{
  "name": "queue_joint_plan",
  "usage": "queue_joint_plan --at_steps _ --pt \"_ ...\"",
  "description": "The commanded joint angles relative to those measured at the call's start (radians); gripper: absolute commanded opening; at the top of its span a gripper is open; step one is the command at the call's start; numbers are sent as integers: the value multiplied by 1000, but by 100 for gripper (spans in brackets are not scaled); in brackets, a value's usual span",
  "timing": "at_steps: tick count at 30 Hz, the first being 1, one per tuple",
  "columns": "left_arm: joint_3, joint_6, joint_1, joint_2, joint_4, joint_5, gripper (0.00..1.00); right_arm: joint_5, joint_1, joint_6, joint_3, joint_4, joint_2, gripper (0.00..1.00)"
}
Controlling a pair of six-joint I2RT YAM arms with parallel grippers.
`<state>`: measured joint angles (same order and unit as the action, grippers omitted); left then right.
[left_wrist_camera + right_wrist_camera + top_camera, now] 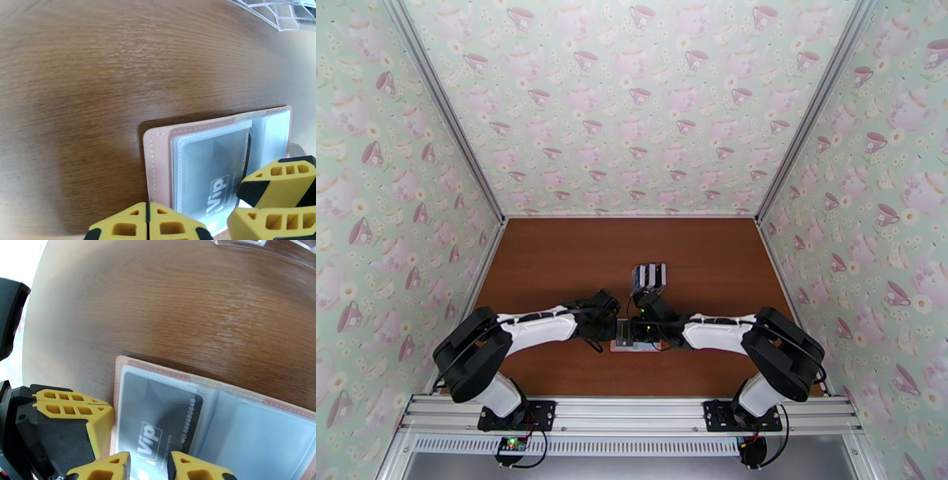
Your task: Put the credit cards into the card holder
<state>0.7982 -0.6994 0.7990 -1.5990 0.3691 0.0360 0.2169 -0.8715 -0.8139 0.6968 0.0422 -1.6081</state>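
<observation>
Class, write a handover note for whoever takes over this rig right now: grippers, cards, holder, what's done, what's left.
Left gripper: shut, at the open card holder's left edge.
Right gripper: slightly open, over the black Vip card's near end.
Done: that card is in a clear sleeve; how far in is hidden.
Left: the remaining cards, standing in the clear rack beyond the holder, need sleeving.

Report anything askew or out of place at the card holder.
Nothing stands out. The pink card holder lies open and flat on the table, and the black Vip card sits straight in its clear sleeve.
</observation>
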Motion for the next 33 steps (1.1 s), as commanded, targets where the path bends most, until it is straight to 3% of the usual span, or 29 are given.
queue_joint_plan --at_steps 1,9,21,33 --pt "-3 0 -8 -14 -4 7 7 8 -6 19 12 9 25 32" --pt "9 9 -12 16 26 -5 13 -41 -6 51 15 -105 152 35" --pt "11 14 -18 69 60 -19 20 -76 12 75 9 -176 211 39" --pt "-4 10 -23 80 58 -22 26 -81 86 111 -22 -241 293 41"
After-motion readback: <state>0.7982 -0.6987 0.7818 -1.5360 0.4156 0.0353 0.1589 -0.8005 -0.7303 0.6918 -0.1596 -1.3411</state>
